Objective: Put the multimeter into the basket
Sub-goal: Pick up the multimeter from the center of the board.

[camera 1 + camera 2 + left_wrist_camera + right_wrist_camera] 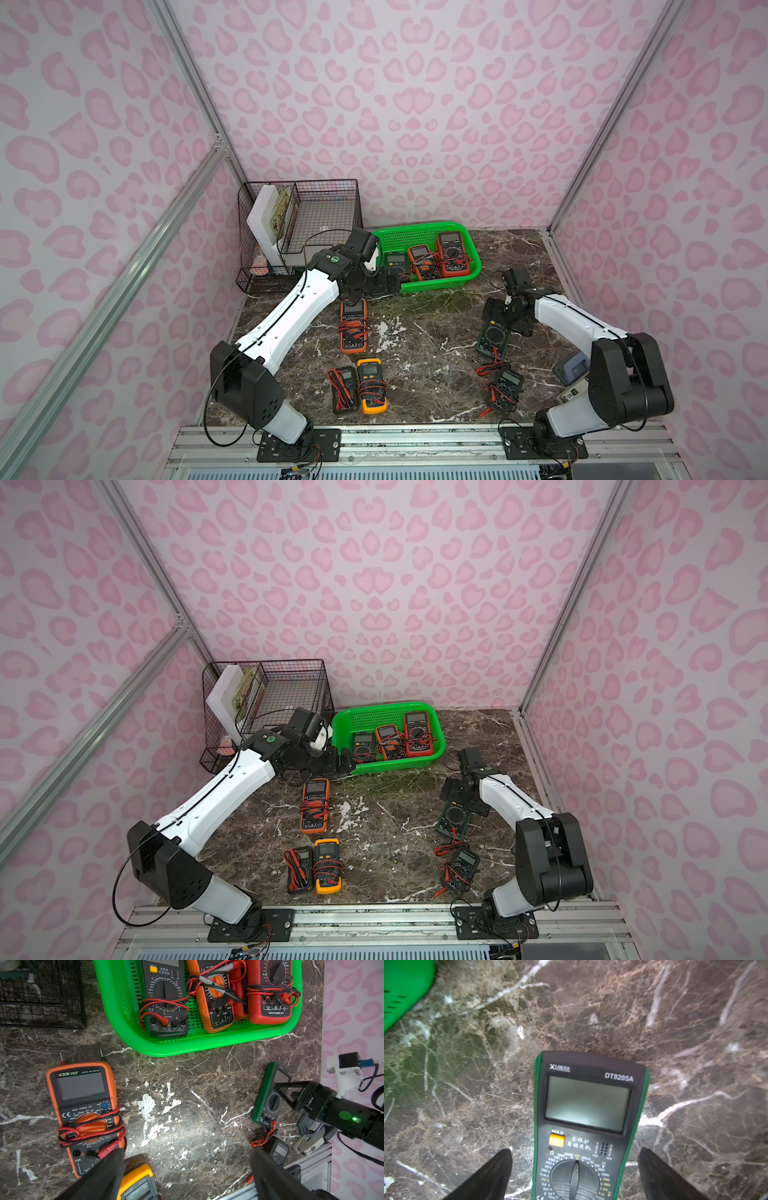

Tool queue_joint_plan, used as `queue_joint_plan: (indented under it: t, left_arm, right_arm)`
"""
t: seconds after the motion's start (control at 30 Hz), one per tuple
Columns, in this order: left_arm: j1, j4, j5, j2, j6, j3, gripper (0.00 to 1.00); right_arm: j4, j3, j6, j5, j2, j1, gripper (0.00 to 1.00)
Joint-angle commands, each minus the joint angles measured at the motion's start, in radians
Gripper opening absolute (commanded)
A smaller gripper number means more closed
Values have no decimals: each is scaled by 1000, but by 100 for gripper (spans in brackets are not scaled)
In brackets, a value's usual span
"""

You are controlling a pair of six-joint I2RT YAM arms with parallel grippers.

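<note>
Green plastic basket (436, 285) sits centre frame in both top views, near the back wall, just right of the black wire rack (320, 199). Three meters lie inside it, face up and side by side: black multimeter (396, 262), orange-cased multimeter (420, 259), red multimeter (452, 253) (leads wrapped round each).

Green multimeter (492, 334) is outside the basket, flat and face up on the marble table (432, 353), right of centre, below the basket's right end and apart from it. Right gripper (575, 1150) is over it, fingers (492, 1174) spread wide either side of the dial end. The right wrist view shows bare marble between each finger and the casing, so no contact, nothing pinched.

Left gripper (187, 1151) is at the basket's lower-left corner in the top views, also spread wide and empty, held well above the table.

Other meters on the table:
- Big orange multimeter (354, 326), left of centre.
- Yellow multimeter (371, 386), below the big orange one.
- Small black multimeter (344, 388), just beside the yellow one.
- Dark multimeter with loose red leads (505, 388), lower right, below the green one.
</note>
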Motion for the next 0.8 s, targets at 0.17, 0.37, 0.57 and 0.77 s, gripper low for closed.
queue_joint_plan:
  t: [0.17, 0.37, 0.57, 0.77]
  left_arm:
    - [0, -1, 1, 10, -19, 6, 98]
    - [1, -1, 6, 24, -17, 17, 98]
    - [3, 0, 7, 30, -14, 29, 98]
    - [12, -4, 19, 37, -7, 37, 98]
  right_arm:
    - [30, -24, -21, -13, 36, 1, 100]
    - [58, -22, -27, -35, 82, 0, 100]
    - [67, -6, -43, -49, 117, 0, 90]
    - [71, -4, -45, -61, 110, -1, 73]
